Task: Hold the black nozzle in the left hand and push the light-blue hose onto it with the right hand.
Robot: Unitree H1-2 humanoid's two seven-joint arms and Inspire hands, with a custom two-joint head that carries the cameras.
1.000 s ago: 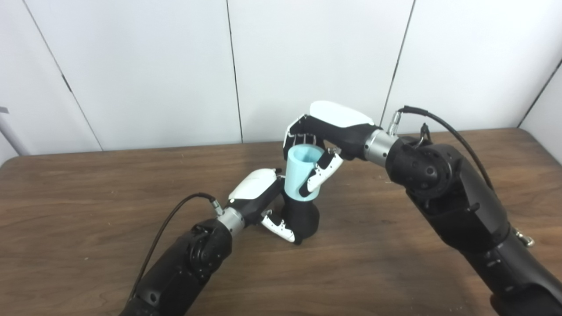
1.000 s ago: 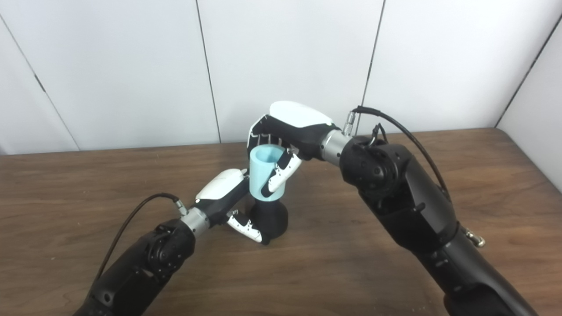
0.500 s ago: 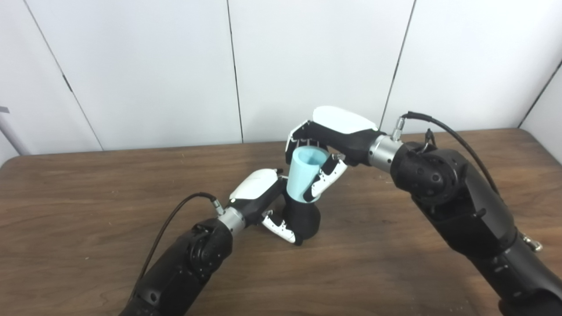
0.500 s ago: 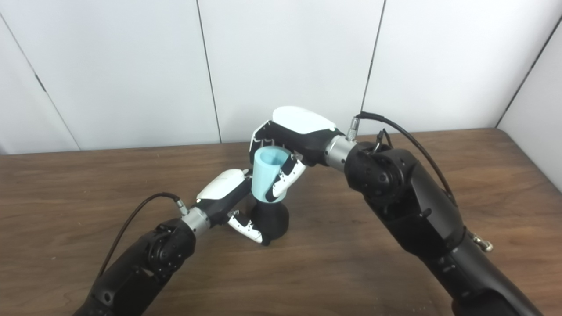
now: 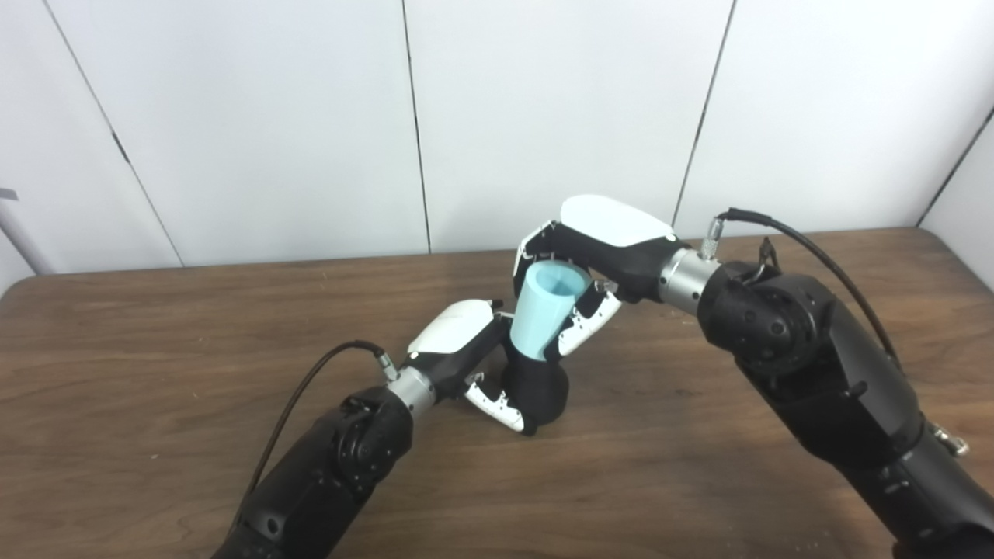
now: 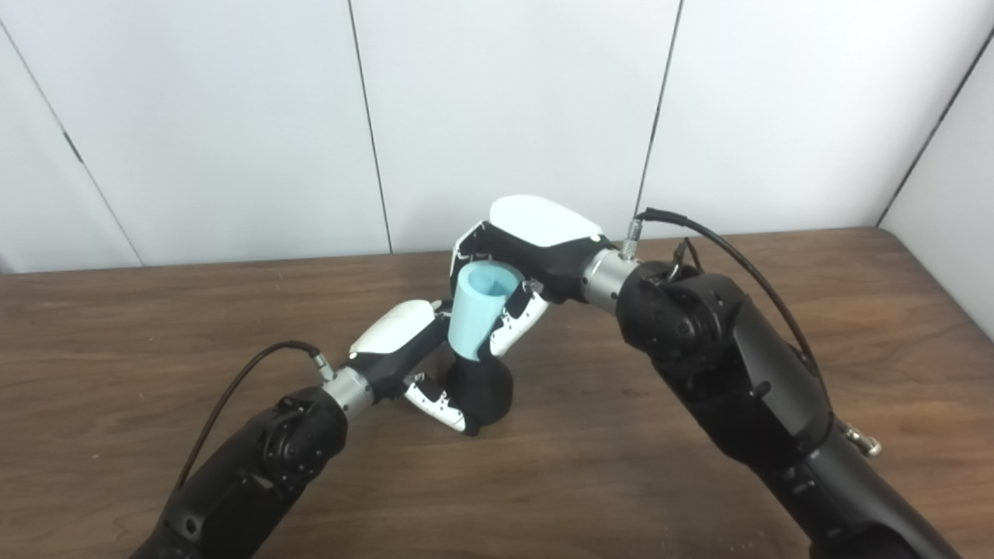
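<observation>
Since a moment ago my right robot hand [image 5: 578,268] has come down and tipped the short light-blue plastic hose piece [image 5: 541,310], so its open top now leans toward the right of the frame. My right robot hand is closed around the hose, with its fingers behind and its thumb in front. My left robot hand [image 5: 474,357] is closed around the round black plastic nozzle [image 5: 537,388], low in the middle of the picture, on the brown wooden tabletop [image 5: 155,334]. The bottom of the hose sits right on top of the nozzle.

I think the tilt could be trouble. If I push while the hose leans, it may jam on one side or slip off. A hard push could also twist the nozzle in my left robot hand, or slide it on the tabletop.

I cannot see how far the nozzle goes up inside the hose. My right thumb covers part of the join. The fingers of my left robot hand are mostly hidden behind the nozzle.
</observation>
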